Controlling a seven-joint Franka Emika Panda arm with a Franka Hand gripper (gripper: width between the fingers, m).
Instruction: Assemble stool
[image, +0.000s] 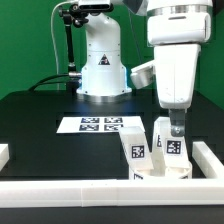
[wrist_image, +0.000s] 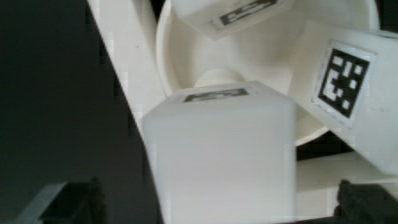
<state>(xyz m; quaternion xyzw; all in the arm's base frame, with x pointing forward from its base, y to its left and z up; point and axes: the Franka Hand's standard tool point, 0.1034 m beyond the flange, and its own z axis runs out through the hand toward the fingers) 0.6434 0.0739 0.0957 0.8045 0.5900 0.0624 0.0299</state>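
White block leg (wrist_image: 217, 150) stands upright on the round seat (wrist_image: 196, 50), its long axis vertical, directly between the fingers of the spread gripper (wrist_image: 214, 205), which holds nothing. Seat and legs sit beside the desk's white rail (image: 110, 194).

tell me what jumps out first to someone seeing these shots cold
The big white robot arm dominates the exterior view, its open gripper lowered over a cluster of white stool parts at the front of the black table: upright tagged legs standing on the round seat, near the white rail. Behind them the marker board lies flat. In the wrist view, one white leg fills the frame between the fingertips.
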